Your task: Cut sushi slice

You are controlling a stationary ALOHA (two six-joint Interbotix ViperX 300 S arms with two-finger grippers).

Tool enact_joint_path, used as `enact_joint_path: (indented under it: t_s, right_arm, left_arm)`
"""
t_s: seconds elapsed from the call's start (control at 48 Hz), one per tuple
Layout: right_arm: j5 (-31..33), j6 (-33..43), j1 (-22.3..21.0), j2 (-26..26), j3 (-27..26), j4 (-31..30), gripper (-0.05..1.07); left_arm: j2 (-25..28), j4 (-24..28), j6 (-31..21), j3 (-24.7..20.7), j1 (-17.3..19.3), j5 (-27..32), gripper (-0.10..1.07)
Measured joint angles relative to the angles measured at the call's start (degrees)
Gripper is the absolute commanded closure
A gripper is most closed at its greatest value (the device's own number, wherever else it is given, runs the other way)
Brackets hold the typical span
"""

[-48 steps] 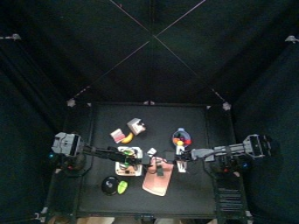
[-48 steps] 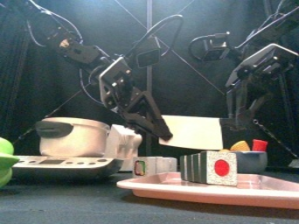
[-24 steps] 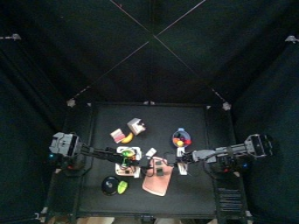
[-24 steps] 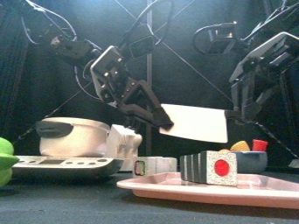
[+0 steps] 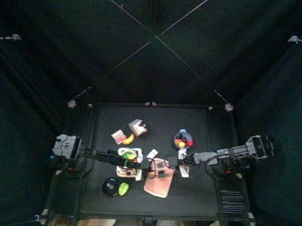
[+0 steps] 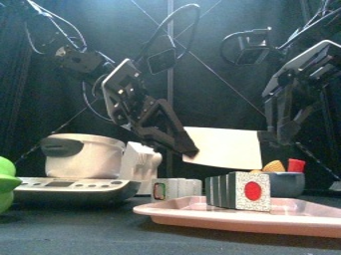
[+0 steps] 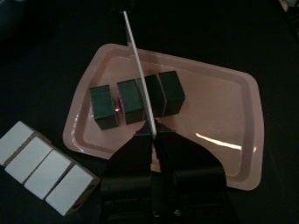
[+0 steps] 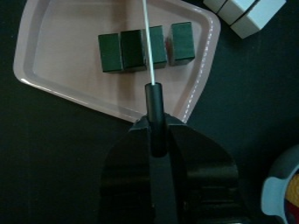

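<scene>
Sushi roll (image 7: 138, 98): lies on the pink tray (image 7: 228, 96), already in 4 dark pieces side by side.
Left hand (image 7: 149, 149): pinching the blade of a knife (image 6: 224, 145), raised above the sushi roll, not touching it.
Right hand (image 8: 152, 131): pinching the knife's handle, blade (image 8: 145, 35) held over the sushi roll.
Surface (image 5: 200, 124): also carries a rice cooker (image 6: 80, 154) beside the pink tray.
</scene>
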Motion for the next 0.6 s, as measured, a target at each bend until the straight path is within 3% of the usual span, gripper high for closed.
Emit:
enact_joint_path:
  t_s: [0.604]
  right_arm:
    - [-0.6, 0.0, -0.1, 2.0, -0.1, 0.0, 0.71]
  left_arm:
    - [1.5, -0.6, 0.0, -0.1, -0.2, -0.1, 0.6]
